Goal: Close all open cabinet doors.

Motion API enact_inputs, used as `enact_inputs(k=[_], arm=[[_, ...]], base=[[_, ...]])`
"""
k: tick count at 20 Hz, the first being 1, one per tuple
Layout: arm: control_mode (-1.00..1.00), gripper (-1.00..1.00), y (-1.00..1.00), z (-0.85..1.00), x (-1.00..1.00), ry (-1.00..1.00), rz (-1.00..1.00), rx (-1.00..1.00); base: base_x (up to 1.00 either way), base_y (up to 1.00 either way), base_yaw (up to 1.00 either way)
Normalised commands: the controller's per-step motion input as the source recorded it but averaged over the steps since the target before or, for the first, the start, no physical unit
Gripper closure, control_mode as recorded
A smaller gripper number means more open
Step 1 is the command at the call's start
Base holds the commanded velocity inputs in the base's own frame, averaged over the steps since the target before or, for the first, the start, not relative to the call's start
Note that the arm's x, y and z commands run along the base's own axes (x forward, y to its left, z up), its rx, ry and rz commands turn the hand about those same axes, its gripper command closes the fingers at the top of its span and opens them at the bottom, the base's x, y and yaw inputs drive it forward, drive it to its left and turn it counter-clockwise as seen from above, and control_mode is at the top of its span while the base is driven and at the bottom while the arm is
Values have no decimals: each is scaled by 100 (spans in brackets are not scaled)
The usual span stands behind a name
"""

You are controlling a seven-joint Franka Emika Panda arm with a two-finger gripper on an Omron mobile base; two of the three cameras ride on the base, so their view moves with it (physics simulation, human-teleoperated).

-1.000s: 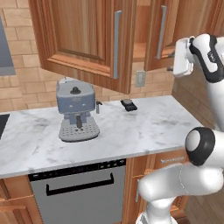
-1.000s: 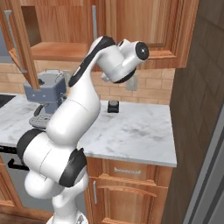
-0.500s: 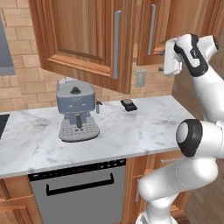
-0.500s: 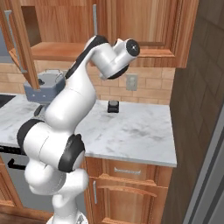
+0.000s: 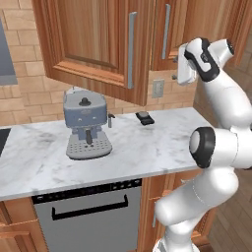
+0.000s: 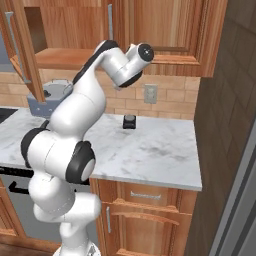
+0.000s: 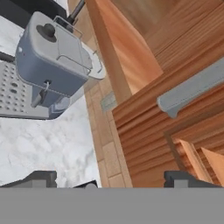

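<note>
Reddish-brown wooden cabinet door with a silver bar handle hangs open above your grey coffee machine. Your hand view adds the two-finger gripper, jaws spread wide and empty, beside a door's handle.

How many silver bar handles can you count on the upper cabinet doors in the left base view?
2. One handle runs down the right edge of the open cabinet door above the coffee machine; the other is on the door just right of it. More may lie outside the picture.
</note>
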Motion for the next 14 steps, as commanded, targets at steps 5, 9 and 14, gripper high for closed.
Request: enact_inputs(k=[5, 9, 14], arm=[[-100, -100, 18, -26, 34, 0, 0, -9], [-100, -100, 14, -31, 32, 0, 0, -9], [-100, -100, 14, -32, 31, 0, 0, -9]], base=[[0, 0, 0], [0, 0, 0], [0, 0, 0]])
